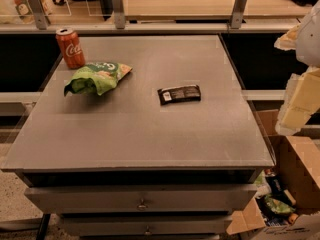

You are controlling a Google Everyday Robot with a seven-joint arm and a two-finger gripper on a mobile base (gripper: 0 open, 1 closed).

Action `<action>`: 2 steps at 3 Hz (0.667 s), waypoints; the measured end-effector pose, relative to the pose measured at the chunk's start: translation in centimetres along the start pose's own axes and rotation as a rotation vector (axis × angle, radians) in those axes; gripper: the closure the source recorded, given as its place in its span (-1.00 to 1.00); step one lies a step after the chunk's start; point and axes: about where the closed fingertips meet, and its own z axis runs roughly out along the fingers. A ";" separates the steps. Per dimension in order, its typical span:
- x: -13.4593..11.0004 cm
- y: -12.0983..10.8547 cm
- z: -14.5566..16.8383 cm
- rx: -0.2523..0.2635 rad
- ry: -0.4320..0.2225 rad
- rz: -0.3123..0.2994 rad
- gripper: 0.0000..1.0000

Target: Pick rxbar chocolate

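— Where was the chocolate bar?

— Flat on the grey table, a little right of the table's middle and nearer its far edge than its front. It lay lengthwise across the table, slightly askew, with the small white patch at its left end. Nothing touched it.

— And the gripper?

— Off the table altogether, past its right edge and raised above the level of the top, well apart from the bar. Only pale, cream-coloured parts of it showed at the border of the view. Whether it was open or closed, I could not tell. It held nothing that I could see.

— What else stood on the table?

— A red soda can, upright at the table's far left corner. A crumpled green snack bag lay on the left part of the table, also toward the far side.

— Anything around the table?

— Two drawers sat under the table top at the front, both closed. An open cardboard box stood on the floor by the table's front right corner, with packets inside. A wooden counter ran behind the table's far edge.
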 end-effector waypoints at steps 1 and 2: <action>-1.3 -0.8 0.5 0.040 0.007 -0.024 -1.00; -1.8 -0.9 1.1 0.040 0.008 -0.031 -1.00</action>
